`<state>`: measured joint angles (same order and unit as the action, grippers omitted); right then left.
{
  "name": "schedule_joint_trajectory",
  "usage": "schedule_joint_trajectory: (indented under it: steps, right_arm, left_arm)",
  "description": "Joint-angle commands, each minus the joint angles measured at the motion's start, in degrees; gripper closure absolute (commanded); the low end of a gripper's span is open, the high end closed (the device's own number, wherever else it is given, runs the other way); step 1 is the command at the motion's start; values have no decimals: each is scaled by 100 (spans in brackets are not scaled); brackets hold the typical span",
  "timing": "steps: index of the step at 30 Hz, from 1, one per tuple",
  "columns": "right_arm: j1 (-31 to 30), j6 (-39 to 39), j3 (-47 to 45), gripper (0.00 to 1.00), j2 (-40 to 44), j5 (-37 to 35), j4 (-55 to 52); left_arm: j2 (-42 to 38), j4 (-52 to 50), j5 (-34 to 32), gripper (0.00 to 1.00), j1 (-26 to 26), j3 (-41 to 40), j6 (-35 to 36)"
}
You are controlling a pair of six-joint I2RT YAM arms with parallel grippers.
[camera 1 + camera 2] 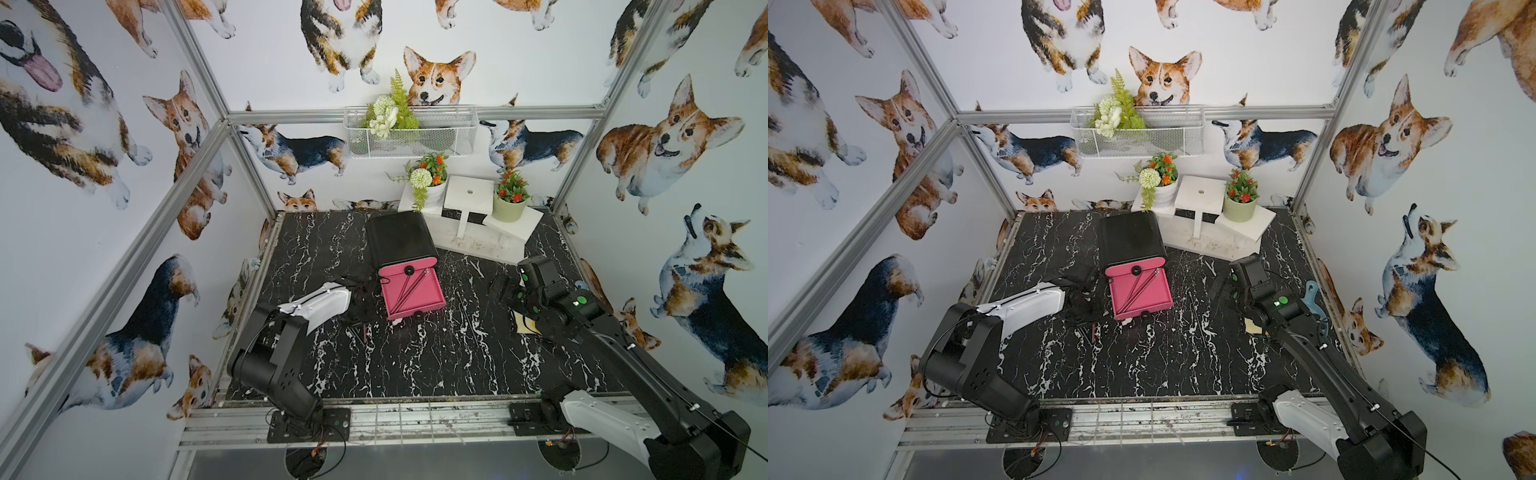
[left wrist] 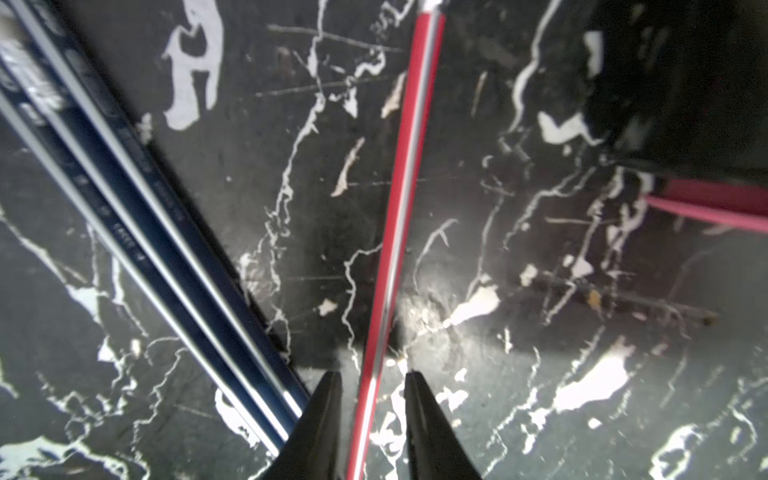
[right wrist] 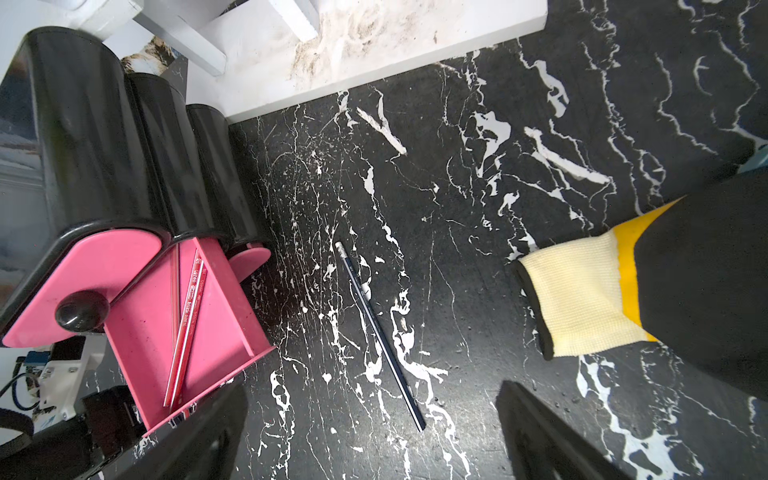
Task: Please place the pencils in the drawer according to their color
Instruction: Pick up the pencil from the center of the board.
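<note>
The pink drawer [image 1: 428,297] [image 1: 1158,291] [image 3: 141,332] stands pulled out of a black cabinet, with red pencils [image 3: 189,316] [image 1: 409,286] lying in it. My left gripper [image 2: 372,376] is low over the table left of the drawer. Its jaws are open, straddling a red pencil [image 2: 399,216] with a narrow gap on each side. Dark blue pencils [image 2: 137,208] lie beside it. My right gripper [image 3: 372,388] [image 1: 503,286] stands wide open above a single dark blue pencil [image 3: 380,332] [image 1: 1196,316] on the table to the right of the drawer. It holds nothing.
The black cabinet [image 1: 399,237] [image 3: 83,137] stands behind the drawer. A white stand [image 1: 469,224] with plant pots fills the back right. A cream and yellow glove [image 3: 582,291] [image 1: 524,325] lies under the right arm. Loose pencil ends [image 1: 361,332] show near the left arm.
</note>
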<state>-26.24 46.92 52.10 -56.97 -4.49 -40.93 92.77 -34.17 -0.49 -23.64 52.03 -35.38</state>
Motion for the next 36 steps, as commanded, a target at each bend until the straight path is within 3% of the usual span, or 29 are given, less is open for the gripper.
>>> schedule_joint_trajectory:
  steps: [1, 11, 22, 36]
  right_arm:
    - [2, 41, 37, 0, 2, -95, -21]
    - [5, 63, 64, 0, 10, -94, 62]
    - [1, 59, 61, 0, 106, -221, 74]
    - [4, 19, 69, 0, 186, -255, 37]
  left_arm:
    - [102, -133, 50, 71, 8, 95, 118]
    - [559, -579, 26, 74, 34, 308, 195]
    - [921, -962, -136, 100, 228, 501, 347]
    - [498, -861, -290, 100, 237, 509, 439]
